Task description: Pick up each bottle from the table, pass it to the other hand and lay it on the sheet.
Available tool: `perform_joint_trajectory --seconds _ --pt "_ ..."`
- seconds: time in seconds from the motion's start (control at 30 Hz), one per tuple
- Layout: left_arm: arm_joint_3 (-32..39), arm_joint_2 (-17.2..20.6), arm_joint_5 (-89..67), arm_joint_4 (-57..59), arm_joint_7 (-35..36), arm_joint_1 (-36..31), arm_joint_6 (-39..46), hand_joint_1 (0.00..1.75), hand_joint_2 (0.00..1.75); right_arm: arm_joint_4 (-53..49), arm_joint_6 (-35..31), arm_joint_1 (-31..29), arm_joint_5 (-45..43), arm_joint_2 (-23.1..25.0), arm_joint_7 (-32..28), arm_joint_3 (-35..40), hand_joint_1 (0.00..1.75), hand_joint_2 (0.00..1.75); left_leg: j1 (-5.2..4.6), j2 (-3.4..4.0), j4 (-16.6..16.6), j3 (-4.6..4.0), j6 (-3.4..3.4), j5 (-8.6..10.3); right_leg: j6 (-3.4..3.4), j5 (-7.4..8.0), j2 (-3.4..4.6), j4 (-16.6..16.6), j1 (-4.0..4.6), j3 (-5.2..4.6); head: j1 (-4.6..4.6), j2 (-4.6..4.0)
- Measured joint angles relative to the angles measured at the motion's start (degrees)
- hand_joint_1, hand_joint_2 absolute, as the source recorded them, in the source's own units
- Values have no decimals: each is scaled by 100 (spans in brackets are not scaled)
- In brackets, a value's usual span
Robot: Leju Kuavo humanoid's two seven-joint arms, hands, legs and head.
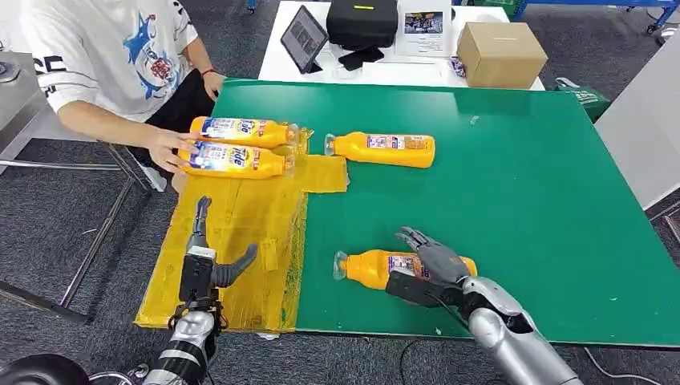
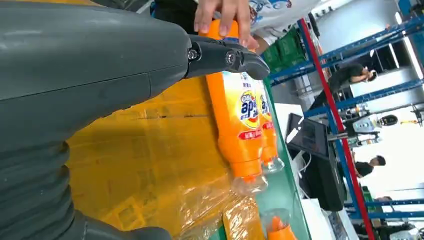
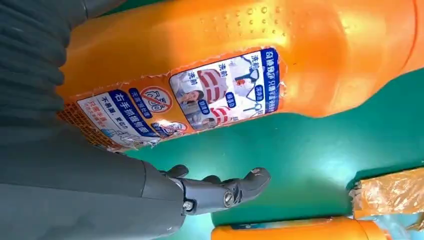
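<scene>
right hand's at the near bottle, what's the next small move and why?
Probably close the right hand around the near bottle and lift. The hand is draped over the bottle, which lies on the green table, and the wrist view shows a finger free of it. The left hand waits open over the sheet.

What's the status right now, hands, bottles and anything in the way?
Right hand over near bottle, grasp unconfirmed. Left hand open above yellow sheet. Two bottles on sheet; person's hand on them.
</scene>
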Motion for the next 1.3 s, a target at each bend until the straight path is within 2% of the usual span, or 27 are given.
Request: perform_joint_trajectory --seconds 0.17,0.43,0.47,0.5,0.53,0.87,1.13,1.3 --pt "-4 0 -33 24 0 -2 -92 0 175 11 352 -91 -48 -81 131 79 0 175 0 -1 0 2 0 0 0 0 -1 0 0 0 -2 0" --pt "4 0 -68 131 50 -31 37 0 175 -131 675 -175 -227 -629 317 345 0 175 -3 -2 1 7 1 0 0 0 -1 -3 -3 8 0 0" --pt "4 0 -55 147 55 -39 37 0 175 -162 700 -176 -232 -695 359 380 31 175 -3 -2 1 7 1 0 0 0 -1 -3 -3 8 0 0" --pt "4 0 -29 162 68 -49 33 0 175 -201 734 -176 -238 -767 393 417 155 175 -3 -2 1 7 1 -1 0 0 -1 -3 -3 8 0 0" --pt "7 0 -20 175 74 -57 30 0 175 -230 767 -176 -249 -820 420 444 175 175 -4 -2 1 7 1 -1 0 0 -1 -3 -3 8 0 0" --pt "11 0 13 348 81 -125 13 0 175 -367 1099 -296 -546 -1335 494 730 175 175 -3 -1 1 9 1 -1 1 0 -1 -2 -3 9 -2 0" --pt "11 -2 50 424 87 -145 -26 0 175 -413 1073 -303 -632 -1456 549 824 175 175 -3 -1 1 11 1 -1 0 0 -1 -3 -2 8 -2 0" --pt "11 -11 87 455 87 -148 -46 0 175 -431 828 -222 -758 -1416 485 826 175 175 -1 6 1 11 1 -2 0 0 2 -2 -1 9 -2 0"
